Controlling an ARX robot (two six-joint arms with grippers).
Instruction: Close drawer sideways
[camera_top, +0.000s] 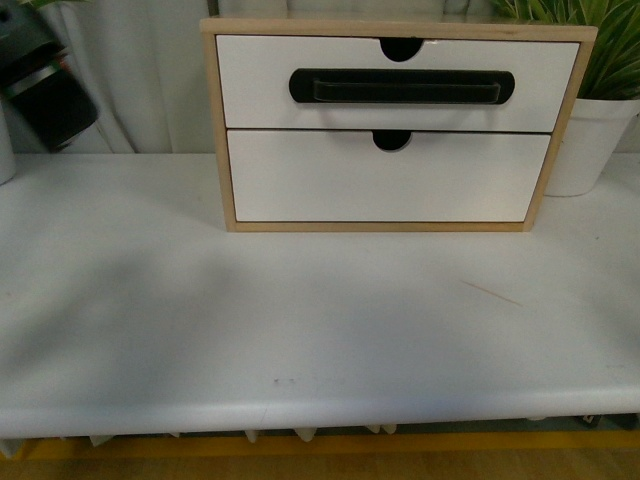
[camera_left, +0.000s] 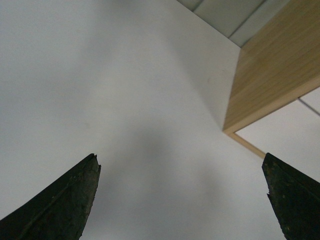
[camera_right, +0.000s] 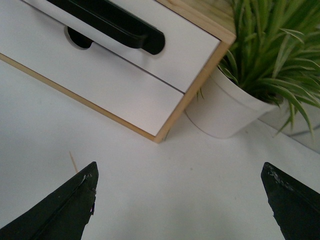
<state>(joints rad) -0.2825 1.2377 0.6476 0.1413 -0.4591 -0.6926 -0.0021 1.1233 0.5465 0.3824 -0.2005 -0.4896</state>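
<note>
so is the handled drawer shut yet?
Looks shut: the drawer front sits about flush with the lower drawer front inside the wood frame; a slight gap cannot be ruled out.

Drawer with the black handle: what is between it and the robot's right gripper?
In the right wrist view, bare white table and the plain lower drawer front separate the right gripper from the drawer.

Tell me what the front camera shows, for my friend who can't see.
A small light wood cabinet sits on a white table; its top drawer has a long black handle, its lower drawer none. A potted plant stands to its right.
</note>
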